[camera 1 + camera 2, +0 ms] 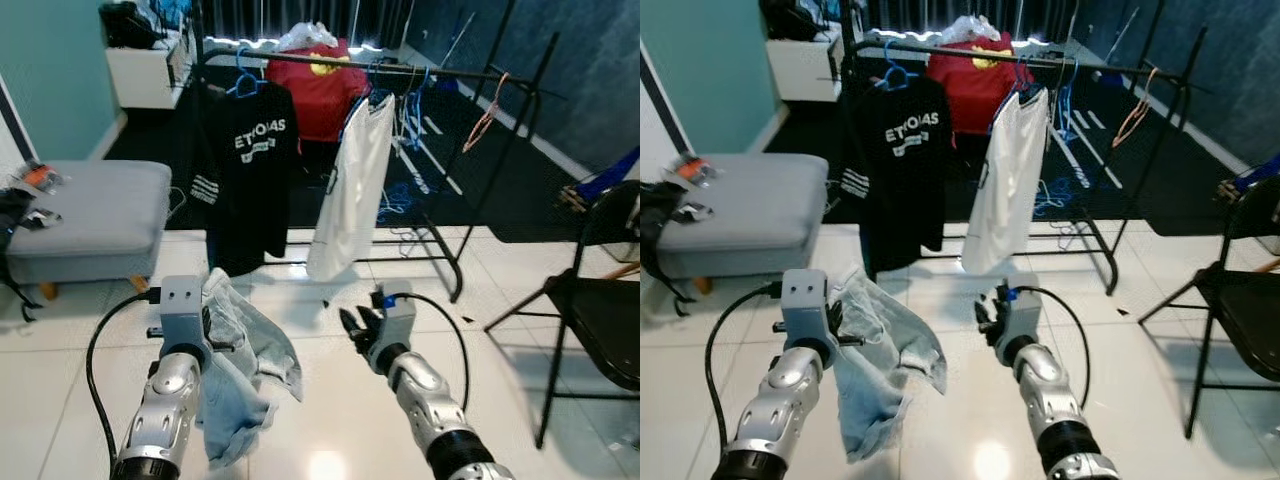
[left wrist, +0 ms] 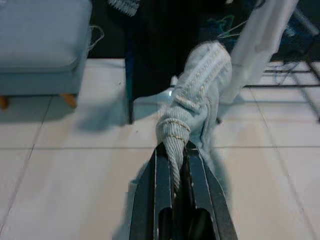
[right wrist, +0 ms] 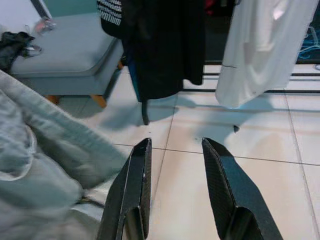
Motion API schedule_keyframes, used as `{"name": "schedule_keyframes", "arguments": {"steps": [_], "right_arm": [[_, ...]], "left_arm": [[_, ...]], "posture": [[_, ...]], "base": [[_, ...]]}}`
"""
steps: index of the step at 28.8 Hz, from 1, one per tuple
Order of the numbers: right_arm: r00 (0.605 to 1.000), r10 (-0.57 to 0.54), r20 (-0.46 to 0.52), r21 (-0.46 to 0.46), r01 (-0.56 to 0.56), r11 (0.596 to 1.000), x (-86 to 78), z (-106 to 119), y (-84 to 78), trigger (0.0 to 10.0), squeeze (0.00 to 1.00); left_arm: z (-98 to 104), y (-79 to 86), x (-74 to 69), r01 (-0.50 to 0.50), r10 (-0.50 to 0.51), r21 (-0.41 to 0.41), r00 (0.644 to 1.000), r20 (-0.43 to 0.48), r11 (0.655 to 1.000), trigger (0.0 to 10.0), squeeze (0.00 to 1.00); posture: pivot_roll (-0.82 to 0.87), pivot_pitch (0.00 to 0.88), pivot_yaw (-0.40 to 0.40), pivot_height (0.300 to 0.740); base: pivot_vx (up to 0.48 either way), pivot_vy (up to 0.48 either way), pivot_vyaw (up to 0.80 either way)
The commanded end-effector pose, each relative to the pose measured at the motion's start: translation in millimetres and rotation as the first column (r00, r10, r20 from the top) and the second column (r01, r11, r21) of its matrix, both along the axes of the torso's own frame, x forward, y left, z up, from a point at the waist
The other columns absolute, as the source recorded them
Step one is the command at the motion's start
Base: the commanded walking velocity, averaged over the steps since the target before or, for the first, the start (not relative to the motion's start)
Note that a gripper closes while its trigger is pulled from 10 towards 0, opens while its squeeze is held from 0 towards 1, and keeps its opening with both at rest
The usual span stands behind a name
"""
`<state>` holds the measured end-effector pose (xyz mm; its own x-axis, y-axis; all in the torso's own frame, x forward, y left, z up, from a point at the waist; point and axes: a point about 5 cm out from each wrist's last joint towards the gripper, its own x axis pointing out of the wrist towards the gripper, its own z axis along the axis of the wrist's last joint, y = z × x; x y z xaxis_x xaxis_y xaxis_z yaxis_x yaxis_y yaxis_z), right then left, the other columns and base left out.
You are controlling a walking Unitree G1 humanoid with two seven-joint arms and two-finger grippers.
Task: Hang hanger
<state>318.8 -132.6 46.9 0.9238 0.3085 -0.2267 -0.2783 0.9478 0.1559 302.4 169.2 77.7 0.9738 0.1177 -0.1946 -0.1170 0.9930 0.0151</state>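
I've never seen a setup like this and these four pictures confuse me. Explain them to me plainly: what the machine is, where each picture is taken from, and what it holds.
This is a walking humanoid robot with two silver arms. The two wide pictures come from a stereo camera on its head, looking forward and down at a tiled floor. The other two come from cameras on its wrists, looking along each end effector's black fingers.

The left end effector is shut on a pale blue garment, which hangs bunched beside that arm. The right end effector is open and holds nothing.

Ahead stands a black clothes rack. On it hang a black T-shirt on a blue hanger, a white garment and an orange hanger. To the left is a grey ottoman; to the right, a black folding chair.
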Motion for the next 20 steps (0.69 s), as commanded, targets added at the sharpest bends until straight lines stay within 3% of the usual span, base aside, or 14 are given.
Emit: {"name": "schedule_keyframes", "arguments": {"steps": [1, 20], "right_arm": [[1.000, -0.001, -0.003, 0.005, 0.001, 1.000, -0.3, -0.9, 1.9, 10.0, 0.00], [0.999, -0.003, 0.049, 0.005, 0.003, 1.000, 1.3, 6.6, -2.1, 10.0, 0.00]], "left_arm": [[3.0, 0.9, 1.0, 0.003, -0.003, -0.003, 1.000, 0.017, 1.000, 10.0, 0.00], [9.6, -4.5, 1.1, 0.024, -0.023, -0.022, 0.999, 0.044, 0.999, 10.0, 0.00]], "posture": [[0.04, 0.000, -0.084, 0.740], [0.03, 0.000, -0.082, 0.740]], "base": [[0.304, 0.000, 0.00], [0.308, 0.000, 0.00]]}}
